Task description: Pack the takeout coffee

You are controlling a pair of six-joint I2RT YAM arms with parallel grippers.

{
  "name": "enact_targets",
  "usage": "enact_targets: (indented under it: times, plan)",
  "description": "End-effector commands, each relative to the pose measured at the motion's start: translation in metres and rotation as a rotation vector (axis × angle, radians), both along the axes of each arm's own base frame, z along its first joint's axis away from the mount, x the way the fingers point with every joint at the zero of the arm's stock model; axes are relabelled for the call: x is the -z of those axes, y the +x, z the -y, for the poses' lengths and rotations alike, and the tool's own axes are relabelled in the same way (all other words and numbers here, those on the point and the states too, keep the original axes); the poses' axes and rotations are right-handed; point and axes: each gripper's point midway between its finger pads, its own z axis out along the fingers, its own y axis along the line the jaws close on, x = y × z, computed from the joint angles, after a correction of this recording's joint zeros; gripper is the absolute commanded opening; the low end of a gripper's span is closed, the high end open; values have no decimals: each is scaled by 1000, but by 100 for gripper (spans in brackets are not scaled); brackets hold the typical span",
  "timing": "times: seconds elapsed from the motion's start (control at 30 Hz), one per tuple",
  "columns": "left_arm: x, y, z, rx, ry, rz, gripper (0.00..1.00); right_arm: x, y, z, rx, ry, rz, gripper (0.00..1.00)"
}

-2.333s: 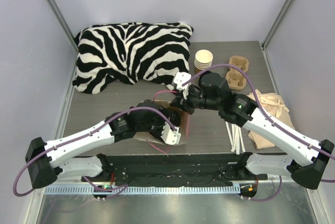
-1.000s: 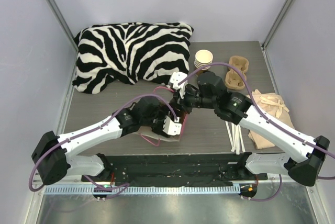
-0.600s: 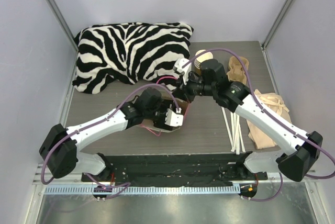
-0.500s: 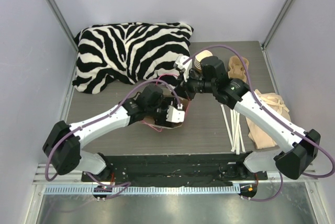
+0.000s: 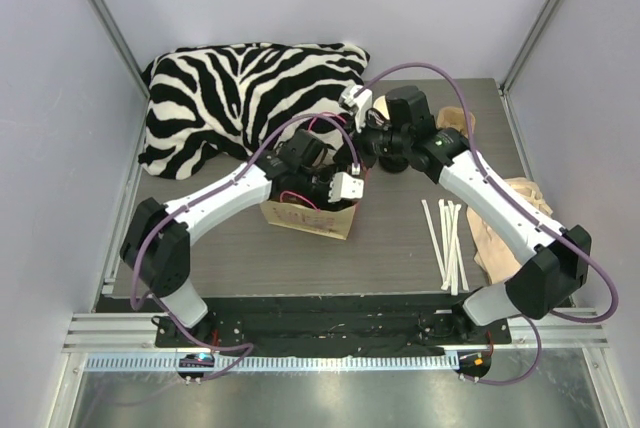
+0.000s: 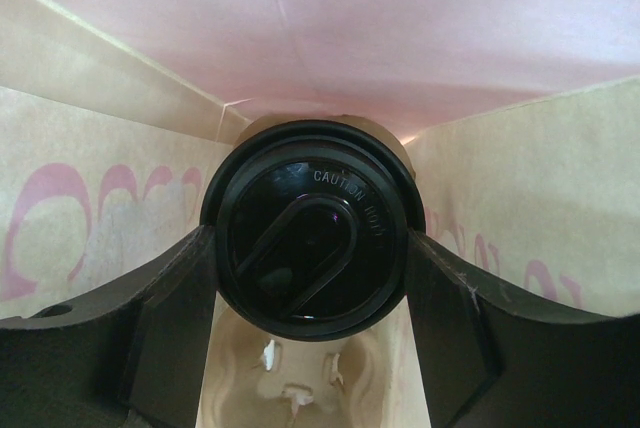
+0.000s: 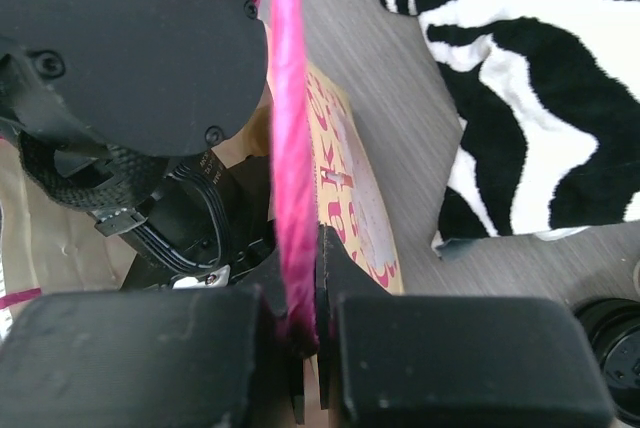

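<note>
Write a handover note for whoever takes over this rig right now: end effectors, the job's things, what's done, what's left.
Left end effector: closed on the takeout coffee, inside the paper bag.
Right end effector: shut on the bag's pink handle.
Coffee: lidded, over the cup carrier at the bag's bottom; whether it is seated is unclear.
Done: coffee is in the bag.
Left: probably seat it, release, withdraw, then let go of the handle.

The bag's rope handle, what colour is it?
The twisted rope handle is bright pink; the right wrist view shows it best.
</note>
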Motion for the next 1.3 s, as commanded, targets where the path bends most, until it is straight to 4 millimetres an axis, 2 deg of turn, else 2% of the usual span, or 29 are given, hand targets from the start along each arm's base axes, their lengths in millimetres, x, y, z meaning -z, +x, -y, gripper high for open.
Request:
enact_targets:
  times: [0.0, 0.37, 0.5, 0.6, 0.67, 0.83, 1.0, 1.1, 1.27]
  plan:
    - [53, 1, -37, -120, 174, -167, 0, -11, -28, -12, -105, 53, -88, 1]
    - [87, 5, -42, -117, 246, -225, 0, 0, -12, -4, -82, 32, -108, 1]
    - [104, 13, -50, -148, 283, -264, 0, 2, -8, -3, -82, 24, -109, 1]
    - [107, 19, -53, -159, 292, -255, 0, 3, -6, -3, -83, 23, -112, 1]
    - [104, 21, -53, -163, 282, -237, 1, 4, -6, -3, -86, 22, -116, 1]
    - [83, 32, -46, -200, 218, -174, 15, 4, -6, 0, -95, 18, -106, 1]
    - [58, 36, -41, -224, 160, -132, 26, 4, -6, 0, -101, 17, -100, 1]
    - [46, 37, -39, -217, 131, -86, 36, 4, -5, 1, -98, 17, -99, 1]
    - [35, 39, -38, -225, 103, -43, 44, 4, -4, 2, -93, 12, -91, 1]
